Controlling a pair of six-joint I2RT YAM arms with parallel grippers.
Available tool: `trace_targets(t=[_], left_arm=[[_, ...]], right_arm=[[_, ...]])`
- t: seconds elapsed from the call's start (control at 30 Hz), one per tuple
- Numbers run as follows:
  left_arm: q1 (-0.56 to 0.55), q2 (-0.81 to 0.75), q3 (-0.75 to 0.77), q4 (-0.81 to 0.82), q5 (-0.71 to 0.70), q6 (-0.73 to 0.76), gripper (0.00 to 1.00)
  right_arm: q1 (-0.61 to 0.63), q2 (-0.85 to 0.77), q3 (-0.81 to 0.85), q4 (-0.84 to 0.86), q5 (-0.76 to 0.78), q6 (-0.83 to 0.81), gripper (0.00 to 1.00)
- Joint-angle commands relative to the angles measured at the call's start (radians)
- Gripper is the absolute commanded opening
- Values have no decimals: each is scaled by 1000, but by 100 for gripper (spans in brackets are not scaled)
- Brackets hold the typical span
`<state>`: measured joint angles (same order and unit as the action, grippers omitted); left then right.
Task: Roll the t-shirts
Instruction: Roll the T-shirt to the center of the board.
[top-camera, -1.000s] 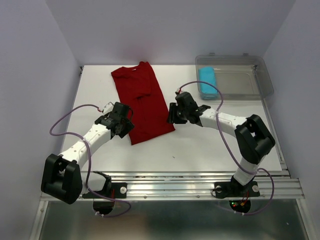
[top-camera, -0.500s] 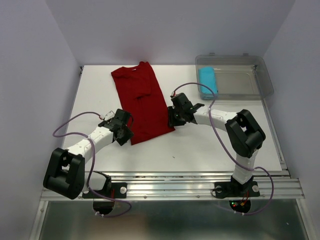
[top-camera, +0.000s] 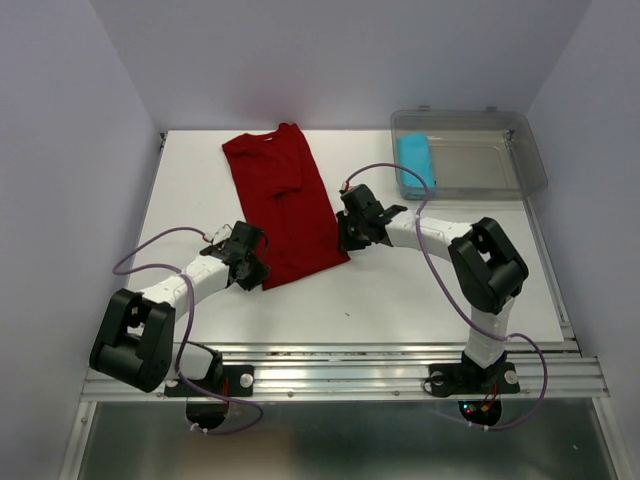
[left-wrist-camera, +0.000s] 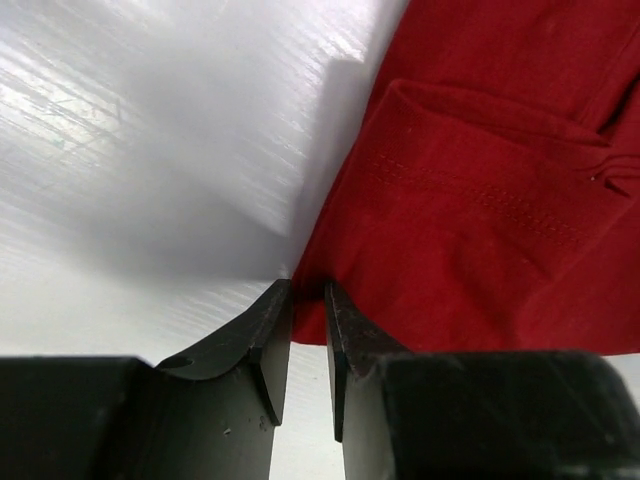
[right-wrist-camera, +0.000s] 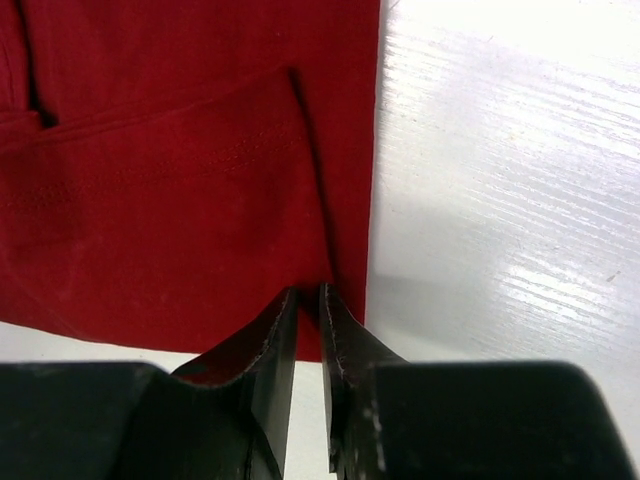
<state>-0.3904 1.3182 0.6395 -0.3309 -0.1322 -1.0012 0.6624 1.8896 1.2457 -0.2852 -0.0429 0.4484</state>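
- Red shirt (top-camera: 283, 205) lies flat on the table (top-camera: 420, 290), left of centre. It is folded into a long strip, collar at the far end and hem toward the arms, running slightly on a diagonal.
- The bottom end is folded over on top of the strip, and its stitched hem shows in both wrist views.
- Left gripper (top-camera: 254, 271) is low on the table at the shirt's near-left corner.
- Left wrist view: fingers (left-wrist-camera: 268, 335) are almost together with a thin slit between them. One finger is over bare table and the other over cloth, and the shirt's edge meets the tips. Cannot tell whether any cloth is caught.
- Right gripper (top-camera: 344, 240) is low at the shirt's right edge, near the hem.
- Right wrist view: fingers (right-wrist-camera: 272, 345) are pressed close, with red cloth showing in the slit where a fold line runs in. Read as pinched on the shirt.
- Blue roll (top-camera: 416, 163) sits inside the clear bin (top-camera: 520, 165) at the far right, along the bin's left side and well apart from the red shirt.
- Both arms reach inward, with the strip between them.
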Motion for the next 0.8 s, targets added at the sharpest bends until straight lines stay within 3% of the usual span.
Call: trace_targets(t=[0.0, 0.2, 0.4, 0.67, 0.77], left_arm=[[5, 0, 3, 39, 11, 9, 32], [5, 0, 5, 43, 6, 16, 38], [5, -10, -4, 44, -1, 10, 24], [5, -31, 3, 23, -1, 12, 4], [5, -57, 8, 9, -3, 15, 3]], right_arm=[[5, 8, 44, 6, -9, -7, 22], [5, 19, 55, 6, -8, -7, 24], [5, 14, 55, 4, 1, -5, 1], [5, -27, 23, 29, 21, -1, 1], [5, -50, 8, 43, 25, 1, 1]])
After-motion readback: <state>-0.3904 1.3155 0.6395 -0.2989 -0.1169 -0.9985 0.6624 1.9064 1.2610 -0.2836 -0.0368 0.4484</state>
